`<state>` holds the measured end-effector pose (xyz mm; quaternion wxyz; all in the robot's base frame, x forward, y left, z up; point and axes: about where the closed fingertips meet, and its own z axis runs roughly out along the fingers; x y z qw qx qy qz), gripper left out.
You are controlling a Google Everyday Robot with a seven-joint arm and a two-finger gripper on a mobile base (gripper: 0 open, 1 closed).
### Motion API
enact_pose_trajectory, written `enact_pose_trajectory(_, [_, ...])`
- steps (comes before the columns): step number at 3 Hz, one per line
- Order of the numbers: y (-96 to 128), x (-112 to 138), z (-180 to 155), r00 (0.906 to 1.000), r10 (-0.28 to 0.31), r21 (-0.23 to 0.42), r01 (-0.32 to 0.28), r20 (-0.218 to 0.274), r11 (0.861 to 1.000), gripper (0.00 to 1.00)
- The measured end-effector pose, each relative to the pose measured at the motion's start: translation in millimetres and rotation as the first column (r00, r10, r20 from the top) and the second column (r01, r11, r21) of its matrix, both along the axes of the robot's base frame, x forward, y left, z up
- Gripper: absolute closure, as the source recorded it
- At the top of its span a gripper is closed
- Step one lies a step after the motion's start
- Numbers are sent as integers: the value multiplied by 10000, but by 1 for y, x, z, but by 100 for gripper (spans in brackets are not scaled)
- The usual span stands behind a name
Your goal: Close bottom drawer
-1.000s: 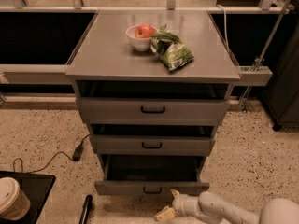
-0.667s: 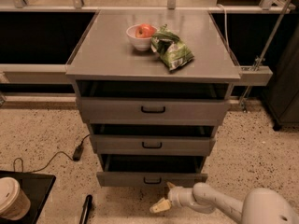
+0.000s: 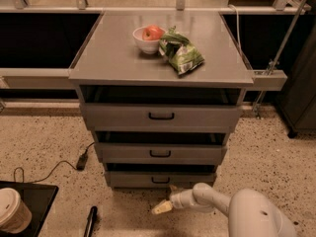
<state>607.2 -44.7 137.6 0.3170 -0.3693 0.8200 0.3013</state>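
Observation:
The bottom drawer (image 3: 159, 179) is the lowest of three grey cabinet drawers, with a flat grey front and a small black handle at centre. It is still partly open, with only a thin dark gap above its front. My gripper (image 3: 167, 204) is low over the floor just in front of and below the drawer front, at the end of the white arm (image 3: 207, 199) that comes in from the bottom right. One pale fingertip (image 3: 162, 207) points left.
A white bowl with a red apple (image 3: 148, 37) and a green chip bag (image 3: 180, 53) lie on the cabinet top. A black cable and adapter (image 3: 81, 161) lie on the floor at left. A paper cup (image 3: 12, 212) stands on a black tray at bottom left.
The bottom drawer has gone from pulled well out to only partly open. My gripper has followed it in toward the cabinet.

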Motion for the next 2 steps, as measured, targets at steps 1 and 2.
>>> enact_pose_trajectory(1, [20, 19, 8, 9978, 394, 114, -401, 542, 9991, 0])
enact_pose_trajectory(2, [20, 19, 8, 9978, 394, 114, -401, 542, 9991, 0])
